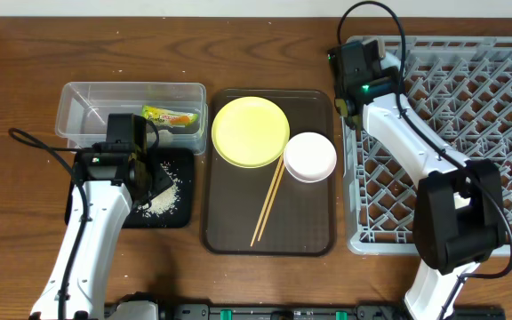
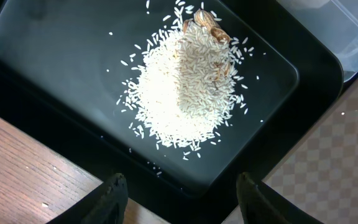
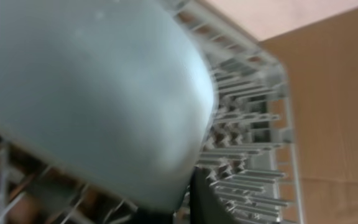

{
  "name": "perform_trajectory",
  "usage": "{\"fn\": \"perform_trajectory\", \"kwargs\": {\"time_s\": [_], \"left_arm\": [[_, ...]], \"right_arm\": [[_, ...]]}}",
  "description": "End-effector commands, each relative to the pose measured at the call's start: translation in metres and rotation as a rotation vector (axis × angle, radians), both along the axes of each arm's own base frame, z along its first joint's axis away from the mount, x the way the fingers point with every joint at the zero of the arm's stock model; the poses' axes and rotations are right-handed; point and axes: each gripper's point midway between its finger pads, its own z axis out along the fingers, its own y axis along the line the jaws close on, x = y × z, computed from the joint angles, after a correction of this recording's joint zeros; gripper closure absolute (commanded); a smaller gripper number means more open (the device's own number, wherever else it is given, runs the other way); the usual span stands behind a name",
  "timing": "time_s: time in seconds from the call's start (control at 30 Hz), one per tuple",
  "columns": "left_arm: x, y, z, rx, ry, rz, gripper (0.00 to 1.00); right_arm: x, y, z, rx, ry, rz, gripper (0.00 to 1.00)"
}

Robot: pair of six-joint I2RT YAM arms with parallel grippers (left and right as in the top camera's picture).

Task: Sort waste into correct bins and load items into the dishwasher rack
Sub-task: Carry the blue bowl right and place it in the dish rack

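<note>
Two dark fingertips [image 2: 114,196] of the left end effector [image 2: 182,200] stand well apart with nothing between them, over the near rim of the shallow glossy black tray [image 2: 55,68]. Just beyond them, inside that tray, lies the heap of white rice-like crumbs [image 2: 188,87], with loose grains scattered around it; the fingertips do not touch it. Past the tray sits the clear rectangular plastic tub [image 1: 87,107], with the crumpled green-and-orange snack wrapper [image 1: 171,116] at its right end. To the right, the larger brown serving tray [image 1: 305,222] carries the thin wooden chopsticks [image 1: 268,203], then the white bowl [image 1: 310,157] and the round yellow plate [image 1: 251,132]. Farther right on the wooden worktop [image 1: 25,53] stands the large light-grey pegged dishwasher rack [image 1: 469,107]. The right end effector [image 1: 360,71] is at the rack's far left corner. In its wrist view the rounded wall of a light blue bowl [image 3: 92,93] fills most of the frame, close against the camera and over the rack's pegs. Its jaws are closed.
</note>
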Motion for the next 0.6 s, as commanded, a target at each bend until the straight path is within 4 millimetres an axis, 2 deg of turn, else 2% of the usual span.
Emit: {"fn": "perform_trajectory", "kwargs": {"time_s": [0.0,0.13,0.33,0.47,0.57], "left_arm": [[-0.001,0.005,0.002,0.017,-0.007,0.018,0.41],[-0.001,0.005,0.002,0.017,-0.006,0.018,0.40],[-0.003,0.005,0.002,0.017,0.001,0.018,0.41],[-0.003,0.005,0.001,0.017,0.004,0.018,0.40],[-0.003,0.005,0.001,0.017,0.004,0.018,0.40]], "right_arm": [[-0.009,0.019,-0.021,0.098,0.015,-0.004,0.72],[-0.016,0.027,-0.015,0.111,0.021,0.006,0.48],[-0.022,0.041,0.028,0.193,-0.057,0.056,0.35],[-0.029,0.072,0.056,0.412,-0.079,0.183,0.32],[-0.040,0.115,0.062,0.639,-0.021,0.339,0.32]]}}
